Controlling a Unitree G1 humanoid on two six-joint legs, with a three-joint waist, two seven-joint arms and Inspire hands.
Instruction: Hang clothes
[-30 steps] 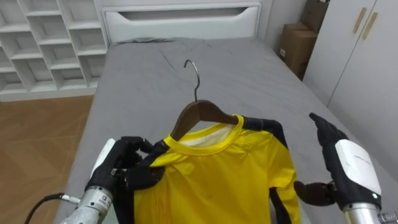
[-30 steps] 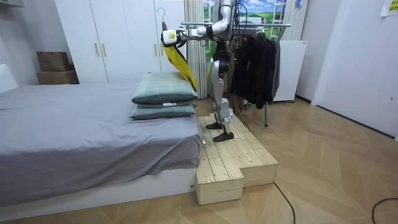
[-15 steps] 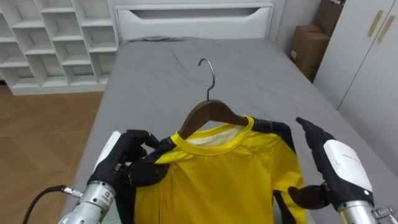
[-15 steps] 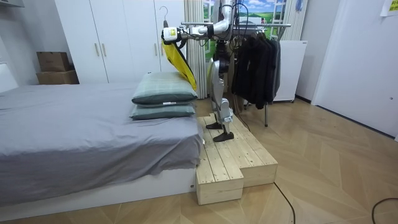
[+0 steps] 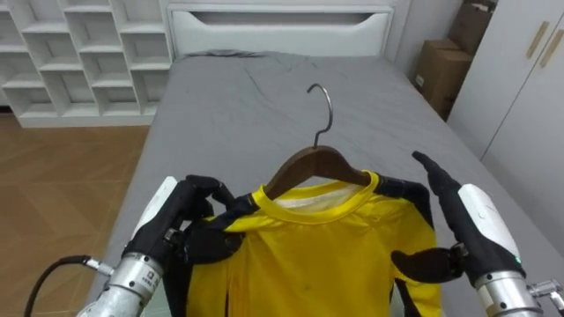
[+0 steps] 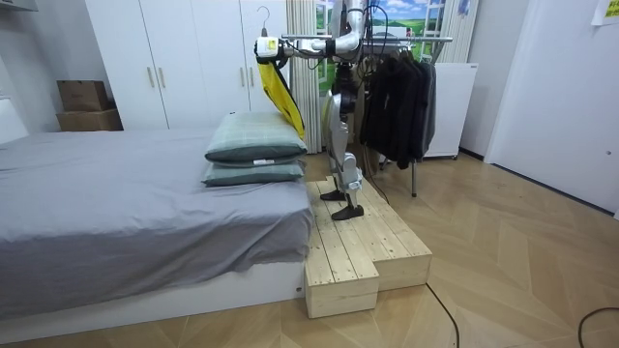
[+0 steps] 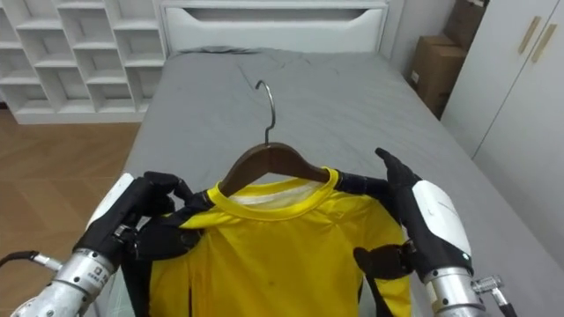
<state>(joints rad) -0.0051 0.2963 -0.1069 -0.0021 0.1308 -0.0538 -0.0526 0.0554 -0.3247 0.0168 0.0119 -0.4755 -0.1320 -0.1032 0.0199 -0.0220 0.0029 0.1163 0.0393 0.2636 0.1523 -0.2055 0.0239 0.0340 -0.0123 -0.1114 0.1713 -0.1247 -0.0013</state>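
Left robot hand [image 5: 176, 224] clutches yellow shirt [image 5: 326, 255] hung on wooden hanger [image 5: 317, 163]

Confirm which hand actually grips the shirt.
The left hand, curled round the dark shoulder of the yellow shirt; the right hand is open beside the other shoulder.

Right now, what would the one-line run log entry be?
left hand: shut on yellow shirt at shoulder | right hand: open, by other shoulder | shirt: on wooden hanger, over bed | hung: not yet

grey bed [image 5: 238, 114] — white shelves [image 5: 79, 44]
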